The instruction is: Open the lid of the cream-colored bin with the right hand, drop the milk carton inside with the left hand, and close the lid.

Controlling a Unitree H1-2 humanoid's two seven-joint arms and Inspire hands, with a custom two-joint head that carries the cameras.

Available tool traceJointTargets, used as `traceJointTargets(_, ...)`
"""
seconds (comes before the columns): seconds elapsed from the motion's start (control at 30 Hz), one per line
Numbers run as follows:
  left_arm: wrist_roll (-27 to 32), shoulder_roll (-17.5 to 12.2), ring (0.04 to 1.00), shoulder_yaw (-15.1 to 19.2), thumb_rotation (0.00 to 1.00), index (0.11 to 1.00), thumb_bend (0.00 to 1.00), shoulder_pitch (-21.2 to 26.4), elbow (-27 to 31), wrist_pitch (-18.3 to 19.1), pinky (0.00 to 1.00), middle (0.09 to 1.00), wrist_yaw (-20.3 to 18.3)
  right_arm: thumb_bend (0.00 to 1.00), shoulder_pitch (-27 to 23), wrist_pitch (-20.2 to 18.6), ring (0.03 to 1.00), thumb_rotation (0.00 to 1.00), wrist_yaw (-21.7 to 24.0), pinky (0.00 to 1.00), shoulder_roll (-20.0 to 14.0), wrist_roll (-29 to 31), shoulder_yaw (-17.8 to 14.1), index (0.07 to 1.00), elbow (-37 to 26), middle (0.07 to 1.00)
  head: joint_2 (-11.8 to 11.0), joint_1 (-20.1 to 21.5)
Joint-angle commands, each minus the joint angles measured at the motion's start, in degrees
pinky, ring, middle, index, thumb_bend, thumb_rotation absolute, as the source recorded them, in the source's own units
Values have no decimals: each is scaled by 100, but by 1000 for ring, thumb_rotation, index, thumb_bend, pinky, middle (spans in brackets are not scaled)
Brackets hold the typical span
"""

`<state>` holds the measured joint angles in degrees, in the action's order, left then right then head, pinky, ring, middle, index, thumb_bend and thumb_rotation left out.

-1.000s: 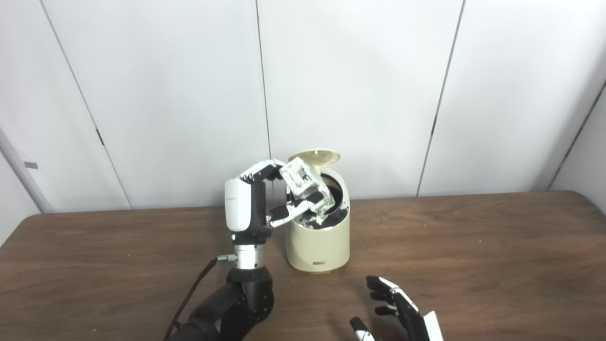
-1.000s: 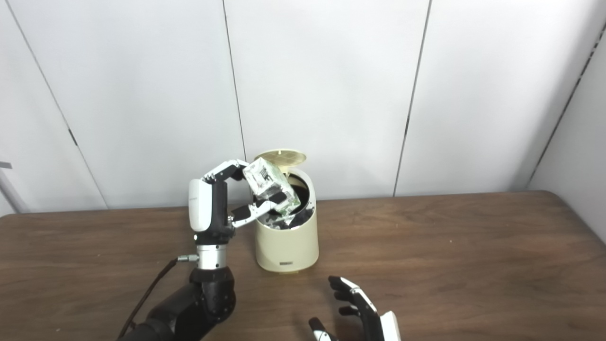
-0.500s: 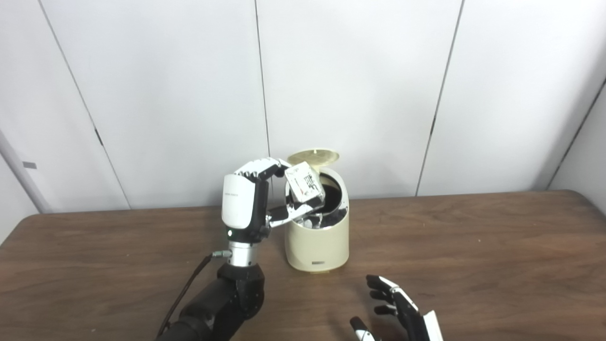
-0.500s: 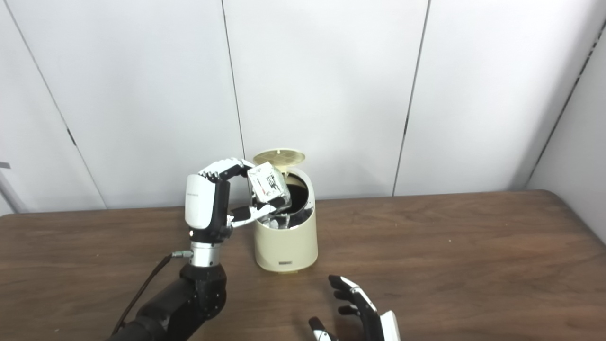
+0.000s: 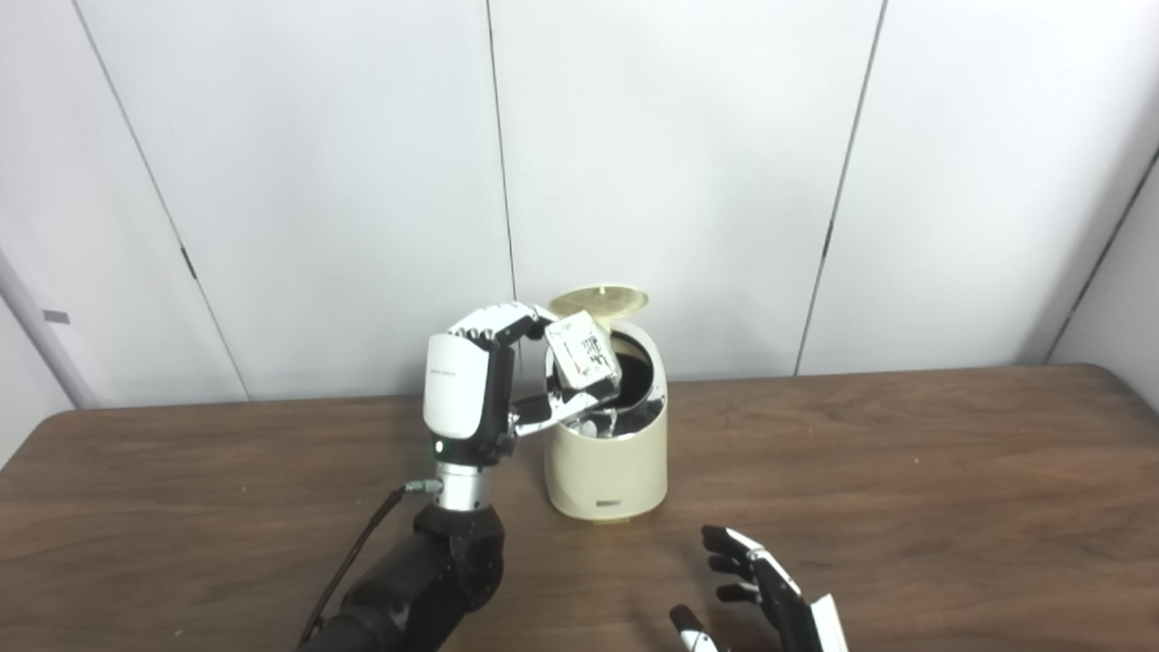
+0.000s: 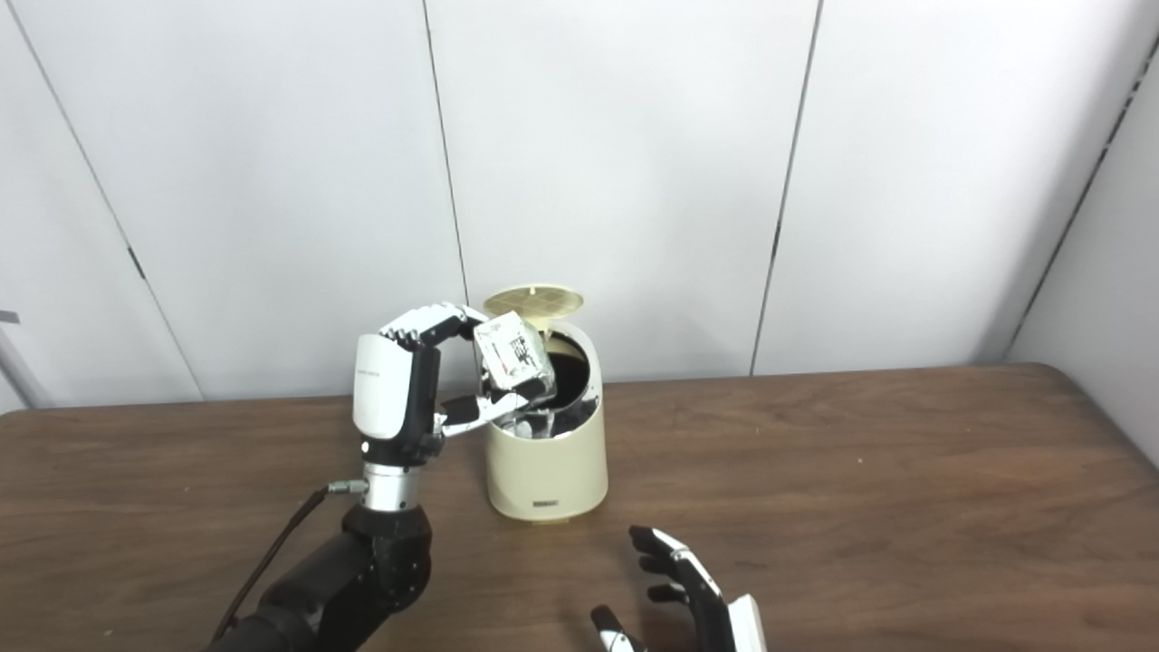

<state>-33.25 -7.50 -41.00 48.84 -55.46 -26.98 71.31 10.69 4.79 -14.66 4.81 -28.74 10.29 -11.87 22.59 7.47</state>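
While the bin (image 5: 605, 462) gapes, left hand (image 5: 471, 385) fingers (image 5: 493, 319) clamp the milk carton (image 5: 584, 353) above it.

Bin mouth: the bin (image 5: 607, 457) stood lid-up (image 5: 602, 299), its opening partly filled by the milk carton (image 5: 584, 349) in the left hand (image 5: 471, 389).
Right side: bare table (image 5: 905, 471) beside the bin.
Front: right hand (image 5: 770, 602) lay spread near the table's front edge, apart from the bin.

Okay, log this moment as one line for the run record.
stage: carton over bin mouth | lid: open | left hand: holding milk carton, unreleased | right hand: open, near table edge | bin: upright
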Motion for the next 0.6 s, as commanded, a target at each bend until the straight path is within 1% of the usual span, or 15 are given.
traceJointTargets(0.0,45,-64,472,52,0,451,504,287,130,5,471,494,145,231,148,144,756,240,-43,642,39,-25,43,771,18,784,7,5)
traceJointTargets(0.07,200,-119,473,-158,0,456,505,299,158,5,475,492,144,232,143,124,754,254,-37,639,42,-36,45,772,16,784,8,5)
traceJointTargets(0.17,677,-241,466,-633,0,469,521,302,326,5,489,494,139,234,147,87,755,267,-4,641,41,-13,45,771,-12,783,38,2)
traceJointTargets(0.2,853,-284,470,-795,38,476,521,305,380,5,493,493,111,235,148,73,756,267,1,642,45,-7,42,772,-21,784,37,-9)
traceJointTargets(0.23,1005,-320,479,-927,226,487,805,308,424,5,501,502,78,237,149,62,754,265,3,641,48,-7,40,772,-26,783,37,-9)
traceJointTargets(0.27,1135,-351,486,-1025,306,497,901,307,463,5,507,511,34,237,151,54,753,263,4,640,52,-5,38,772,-28,782,37,-9)
traceJointTargets(0.3,1252,-377,496,-1100,357,509,950,301,507,5,514,520,-18,238,149,42,754,256,4,641,57,-4,35,772,-26,782,32,-12)
traceJointTargets(0.37,1474,-437,532,-1178,439,545,991,260,668,5,532,549,-189,236,136,54,756,244,1,645,50,-9,35,773,-2,784,30,-12)
traceJointTargets(0.43,1614,-493,553,-1193,501,559,1000,207,862,5,557,561,-302,232,130,92,756,236,0,644,37,5,38,774,23,785,30,-12)
traceJointTargets(0.57,1739,-571,549,-1174,575,561,1000,141,1159,5,558,563,-379,230,102,89,755,224,14,641,32,64,23,775,47,786,28,-29)
